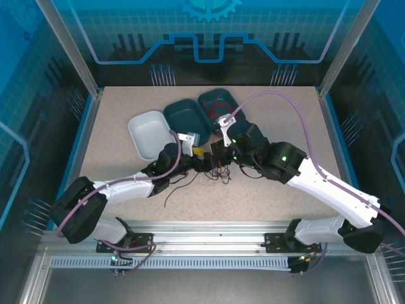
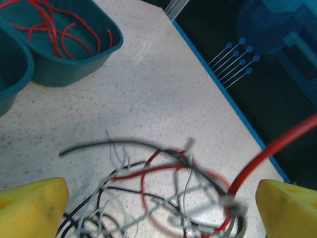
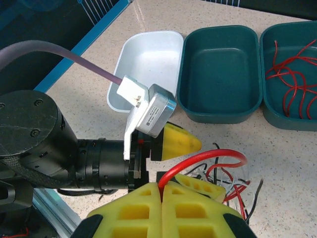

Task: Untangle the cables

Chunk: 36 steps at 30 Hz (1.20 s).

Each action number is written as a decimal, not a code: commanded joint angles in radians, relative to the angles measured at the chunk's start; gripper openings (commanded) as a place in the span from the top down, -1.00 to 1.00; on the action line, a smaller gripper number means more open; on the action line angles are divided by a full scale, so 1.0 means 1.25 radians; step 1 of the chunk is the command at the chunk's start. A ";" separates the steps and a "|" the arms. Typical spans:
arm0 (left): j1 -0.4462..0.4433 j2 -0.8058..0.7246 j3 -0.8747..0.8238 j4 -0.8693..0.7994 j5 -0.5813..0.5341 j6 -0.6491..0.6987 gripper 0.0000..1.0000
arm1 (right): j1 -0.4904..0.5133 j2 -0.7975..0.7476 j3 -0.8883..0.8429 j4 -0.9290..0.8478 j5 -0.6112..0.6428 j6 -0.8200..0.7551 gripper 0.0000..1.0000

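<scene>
The cables [image 2: 163,193] lie in a tangle of thin red, black and whitish-grey wires on the table, seen in the top view as a small tangle [image 1: 218,170] between the two arms. My left gripper [image 2: 161,201] is open, its yellow fingers [image 2: 34,208] standing either side of the tangle. My right gripper [image 3: 161,191] is shut on a red cable [image 3: 213,156], which arches up out of the pile. That same red cable [image 2: 277,146] rises to the right in the left wrist view. The two grippers sit close together, left gripper [image 1: 201,158] beside right gripper [image 1: 223,154].
Three bins stand behind the tangle: a white bin [image 1: 147,134], an empty teal bin [image 1: 185,119] and a teal bin [image 1: 218,103] holding loose red cables [image 3: 290,74]. The left arm's wrist and camera [image 3: 148,111] fill the space just left of my right gripper.
</scene>
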 commanded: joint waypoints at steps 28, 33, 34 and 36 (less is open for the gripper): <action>-0.067 0.261 0.063 0.117 0.072 -0.014 -0.01 | -0.062 -0.033 0.266 -0.163 0.200 -0.152 1.00; -0.066 0.286 0.063 0.128 0.071 -0.021 -0.02 | -0.088 -0.033 0.335 -0.171 0.212 -0.199 1.00; -0.066 0.291 0.064 0.129 0.070 -0.023 -0.02 | -0.091 -0.031 0.346 -0.171 0.213 -0.207 1.00; -0.067 0.299 0.067 0.129 0.068 -0.027 -0.01 | -0.096 -0.029 0.375 -0.173 0.219 -0.226 1.00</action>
